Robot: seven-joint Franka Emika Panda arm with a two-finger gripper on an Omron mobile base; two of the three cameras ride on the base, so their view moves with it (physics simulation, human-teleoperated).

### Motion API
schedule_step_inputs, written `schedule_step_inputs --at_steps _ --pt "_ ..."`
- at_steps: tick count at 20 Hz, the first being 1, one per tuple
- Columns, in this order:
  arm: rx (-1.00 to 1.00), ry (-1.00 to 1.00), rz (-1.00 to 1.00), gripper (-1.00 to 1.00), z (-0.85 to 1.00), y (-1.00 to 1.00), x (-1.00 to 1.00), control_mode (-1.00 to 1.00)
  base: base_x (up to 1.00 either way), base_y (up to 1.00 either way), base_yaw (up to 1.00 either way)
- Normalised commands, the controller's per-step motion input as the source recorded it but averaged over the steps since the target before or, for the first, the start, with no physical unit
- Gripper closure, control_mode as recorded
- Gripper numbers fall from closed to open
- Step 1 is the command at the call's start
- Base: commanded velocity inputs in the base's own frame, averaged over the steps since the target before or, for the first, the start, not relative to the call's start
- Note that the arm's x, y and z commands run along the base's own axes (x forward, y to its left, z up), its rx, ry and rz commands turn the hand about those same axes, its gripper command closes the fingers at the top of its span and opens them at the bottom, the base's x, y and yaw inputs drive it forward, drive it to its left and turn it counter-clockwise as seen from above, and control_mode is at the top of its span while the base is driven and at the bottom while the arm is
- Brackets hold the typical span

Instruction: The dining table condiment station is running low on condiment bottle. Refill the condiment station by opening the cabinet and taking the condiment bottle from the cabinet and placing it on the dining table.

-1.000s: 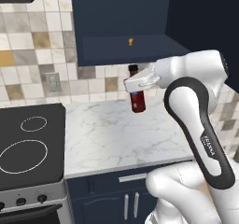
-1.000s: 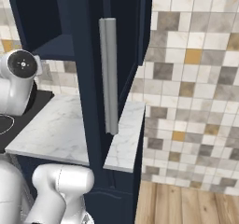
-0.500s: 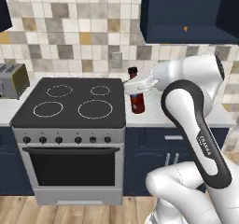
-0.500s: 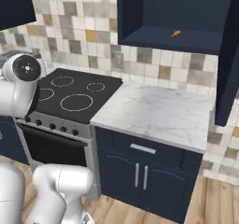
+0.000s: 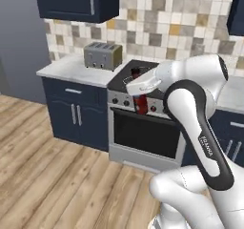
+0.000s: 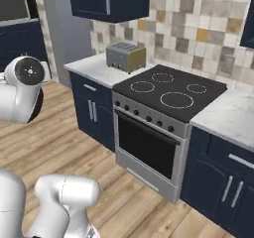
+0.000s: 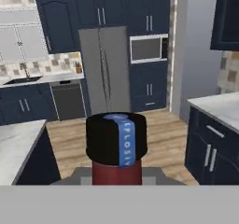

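My gripper (image 5: 141, 95) is shut on the condiment bottle (image 5: 141, 104), a small red bottle held upright in front of the oven in the left base view. The hand view looks down on its black cap (image 7: 116, 139), crossed by a blue label strip, with the red body (image 7: 116, 172) below. A sliver of a navy upper cabinet (image 6: 248, 14) shows at the top right edge, to the right of the stove. A marble-topped surface (image 7: 16, 146) lies at the lower left of the hand view. I cannot tell whether it is the dining table.
A black stove with oven (image 6: 163, 113) stands ahead, with a toaster (image 6: 125, 56) on the marble counter (image 6: 92, 68) to its left. Another navy wall cabinet (image 5: 76, 1) hangs above the toaster. Wood floor (image 5: 52, 175) stretches left. A grey fridge (image 7: 105, 69) and a marble counter (image 7: 217, 105) show across the room.
Both base views have swung from the counter and open cabinet past the stove to the toaster side, so the base has moved. The bottle stays in my gripper.
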Motion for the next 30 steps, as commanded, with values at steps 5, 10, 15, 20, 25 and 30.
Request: schedule_step_inputs --at_steps 5,10,15,20,25,30 --pt "0.0 0.0 0.0 1.0 0.0 0.0 0.0 1.0 -0.97 0.17 0.68" --pt "0.0 0.0 0.0 1.0 0.0 0.0 0.0 1.0 -0.89 0.0 0.75" --pt "0.0 0.0 0.0 1.0 0.0 0.0 0.0 1.0 -0.7 -0.21 0.77" --pt "0.0 0.0 0.0 1.0 0.0 0.0 0.0 1.0 -0.59 -0.11 0.74" --pt "0.0 0.0 0.0 1.0 0.0 0.0 0.0 1.0 -0.31 0.01 0.62" --pt "0.0 0.0 0.0 1.0 0.0 0.0 0.0 1.0 0.2 0.51 0.39"
